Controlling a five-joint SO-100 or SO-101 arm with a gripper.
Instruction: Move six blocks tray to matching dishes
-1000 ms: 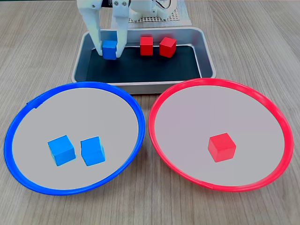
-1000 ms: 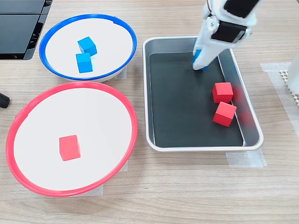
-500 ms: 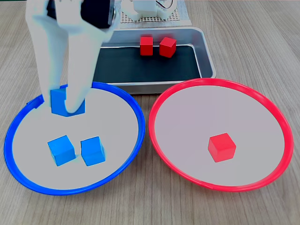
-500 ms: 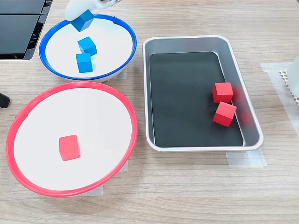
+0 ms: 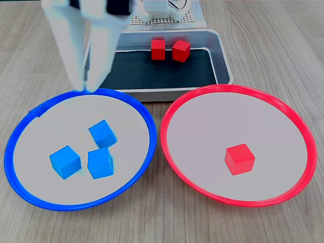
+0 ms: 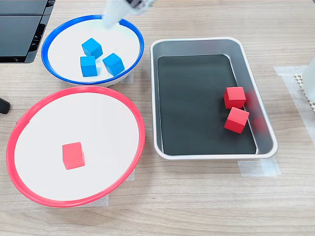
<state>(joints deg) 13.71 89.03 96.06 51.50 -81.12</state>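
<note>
Dropped blue block (image 5: 103, 133) now lies in blue dish (image 5: 30, 114); gripper (image 5: 87, 89) empty, fingers slightly parted.

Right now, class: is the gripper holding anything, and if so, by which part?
Nothing is held. The gripper hangs empty above the blue dish's far rim, fingers a little apart; the three blue blocks lie loose in the dish.

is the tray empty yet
No. Two red blocks sit in the tray, at one end.
</note>
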